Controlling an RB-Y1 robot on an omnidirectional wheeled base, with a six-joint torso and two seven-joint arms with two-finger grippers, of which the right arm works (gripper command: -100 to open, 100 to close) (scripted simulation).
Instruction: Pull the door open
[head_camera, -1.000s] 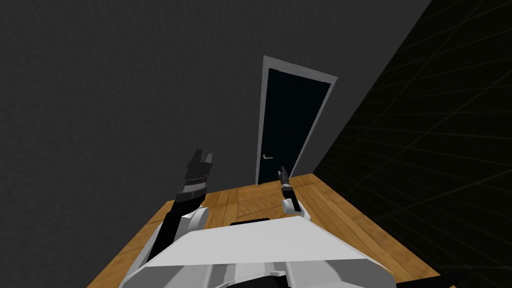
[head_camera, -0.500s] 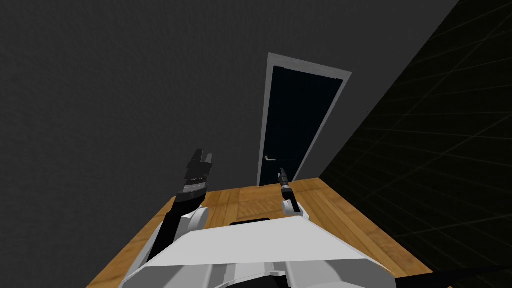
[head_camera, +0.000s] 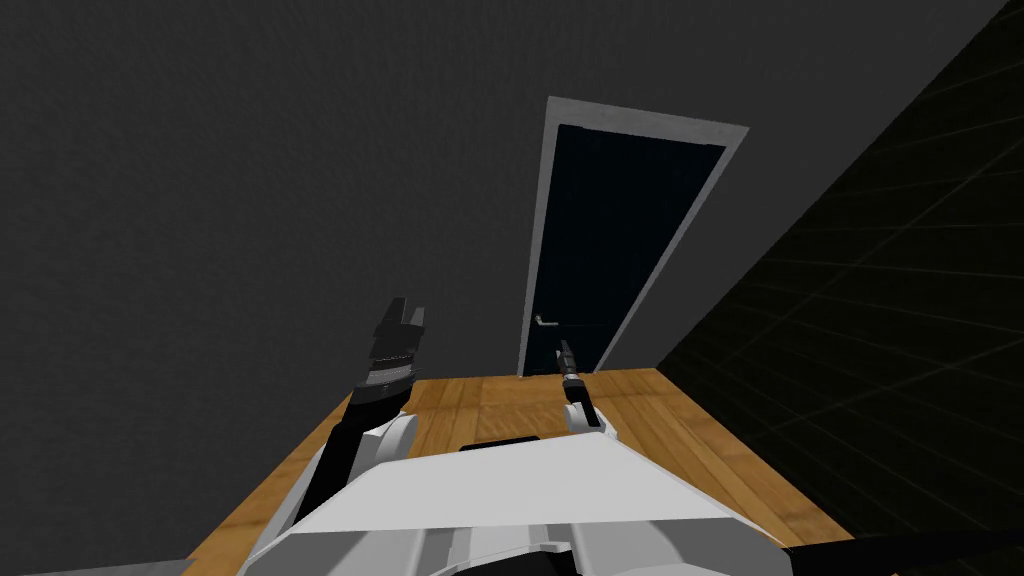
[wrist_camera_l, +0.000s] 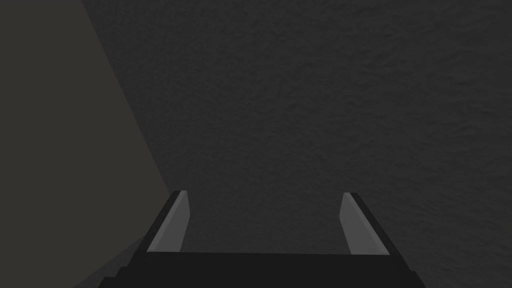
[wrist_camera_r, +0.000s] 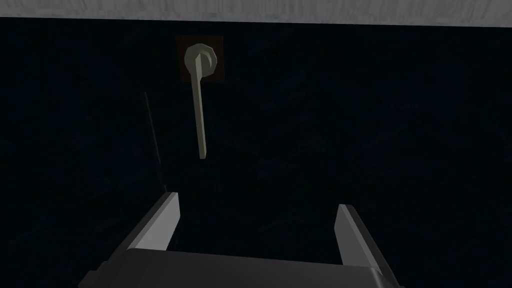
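Own move: my base has closed in on the door (head_camera: 625, 240) and turned a little, so the whole head view has shifted.
Door: fills more of the view than a second ago. Its frame (head_camera: 645, 113) reaches higher and further right.
Handle (head_camera: 545, 321): now sits nearer the right gripper (head_camera: 564, 349) in the head view, though apart from it.
Gridded wall (head_camera: 880, 350): its foot has slid to the right.
Floor (head_camera: 500, 395): a shorter stretch lies before the door.
Grey strip (head_camera: 90, 570): newly in view at the lower corner.
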